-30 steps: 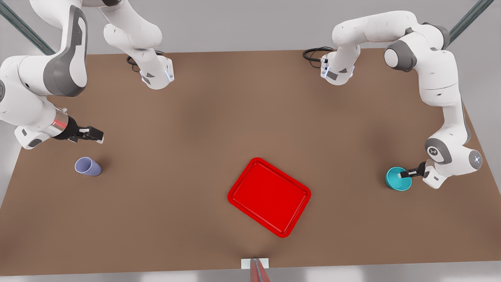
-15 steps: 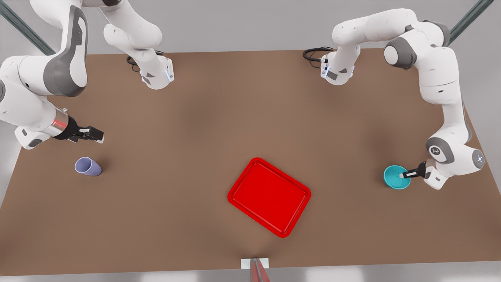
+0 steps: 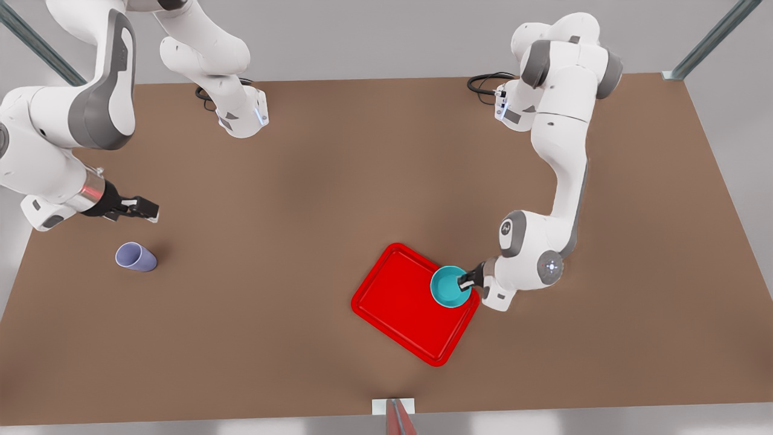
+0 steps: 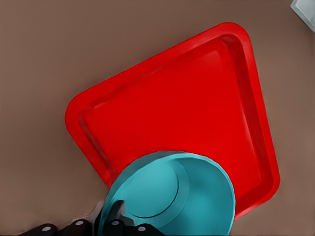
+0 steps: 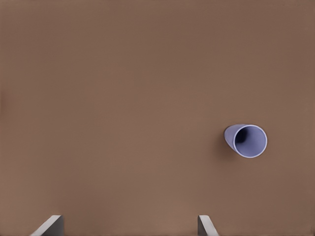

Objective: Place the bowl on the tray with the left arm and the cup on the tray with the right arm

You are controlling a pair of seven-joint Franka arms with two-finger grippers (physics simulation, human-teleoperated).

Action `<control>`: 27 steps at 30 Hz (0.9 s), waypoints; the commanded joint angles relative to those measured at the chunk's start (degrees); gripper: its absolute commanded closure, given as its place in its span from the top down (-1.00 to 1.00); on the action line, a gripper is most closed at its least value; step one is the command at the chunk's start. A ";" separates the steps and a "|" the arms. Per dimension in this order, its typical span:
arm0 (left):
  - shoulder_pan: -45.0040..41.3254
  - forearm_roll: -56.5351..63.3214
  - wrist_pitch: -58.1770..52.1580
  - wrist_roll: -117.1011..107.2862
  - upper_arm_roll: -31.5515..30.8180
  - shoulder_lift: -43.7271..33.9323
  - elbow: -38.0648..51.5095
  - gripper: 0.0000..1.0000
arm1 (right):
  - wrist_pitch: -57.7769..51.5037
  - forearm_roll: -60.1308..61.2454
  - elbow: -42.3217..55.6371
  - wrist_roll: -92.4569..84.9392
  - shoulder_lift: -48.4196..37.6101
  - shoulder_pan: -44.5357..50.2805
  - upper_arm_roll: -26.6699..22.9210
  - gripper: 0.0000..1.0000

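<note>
Brown table (image 3: pixel 314 199), grey surround. Red tray (image 3: pixel 404 302) lies near the table's front edge, set at an angle. Left gripper (image 3: pixel 466 281), clamped on the rim of the teal bowl (image 3: pixel 450 287), holds it over the tray's corner toward the front view's right. Lavender cup (image 3: pixel 136 257) stands on the table, well apart, at the front view's left. Right gripper (image 3: pixel 142 208) hovers near the cup, fingers (image 5: pixel 49 225) spread wide, holding nothing.

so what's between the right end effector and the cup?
Nothing: bare brown table between the open right end effector and the cup, per the right wrist view.
</note>
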 commanded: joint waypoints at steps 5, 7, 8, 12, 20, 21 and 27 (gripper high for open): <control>-0.46 10.88 4.31 -0.92 0.06 3.02 0.50 -0.57 | -0.26 0.18 0.06 -0.09 -0.17 0.05 0.26 1.00; -0.37 11.23 4.49 0.30 0.23 3.29 0.50 -0.18 | -0.17 0.26 -0.21 -0.70 0.00 -0.04 0.18 1.00; -0.02 12.55 4.22 2.59 0.50 3.11 0.50 1.00 | -0.17 0.26 -0.38 -0.61 0.00 -0.04 0.18 1.00; 1.65 15.10 0.53 7.60 0.94 1.26 0.50 1.00 | 1.15 0.26 -0.56 -0.61 1.32 -0.04 0.09 1.00; 6.57 23.01 -20.82 38.62 7.18 -6.38 4.64 1.00 | 17.93 0.44 -16.29 -4.48 2.55 -4.70 -0.53 1.00; 6.57 26.69 -21.44 39.86 7.18 -8.23 4.64 1.00 | 19.34 0.44 -17.87 -4.92 2.55 -5.66 -0.53 1.00; 6.57 27.49 -36.82 38.89 7.09 -13.59 12.46 1.00 | 23.30 0.79 -23.50 -13.27 2.64 -13.48 -0.61 1.00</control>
